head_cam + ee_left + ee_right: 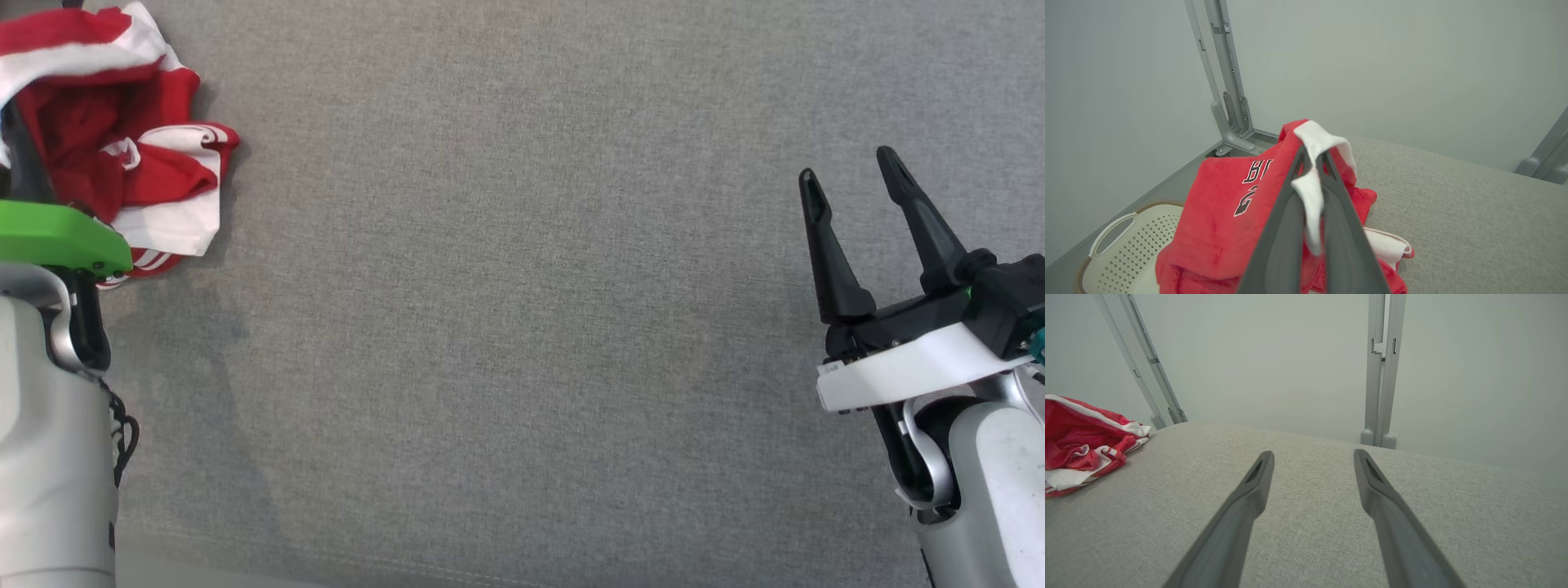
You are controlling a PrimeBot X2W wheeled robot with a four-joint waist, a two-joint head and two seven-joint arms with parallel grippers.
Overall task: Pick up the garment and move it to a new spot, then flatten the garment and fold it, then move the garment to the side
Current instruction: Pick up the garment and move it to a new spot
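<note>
The garment (122,155) is a crumpled red and white jersey lying at the far left corner of the grey fabric table (522,327). In the left wrist view my left gripper (1312,157) is shut on a white-trimmed fold of the garment (1220,228), with white cloth pinched between the two fingers and black lettering showing on the red cloth beside them. My right gripper (849,167) hovers open over bare table at the right, far from the cloth. From the right wrist, the gripper (1312,455) holds nothing and the garment (1081,437) lies far off to its left.
A white perforated laundry basket (1122,249) with a brown rim sits below the table's left end. Grey metal frame posts (1224,81) (1382,375) rise behind the table against a pale wall. A wide stretch of table lies between the arms.
</note>
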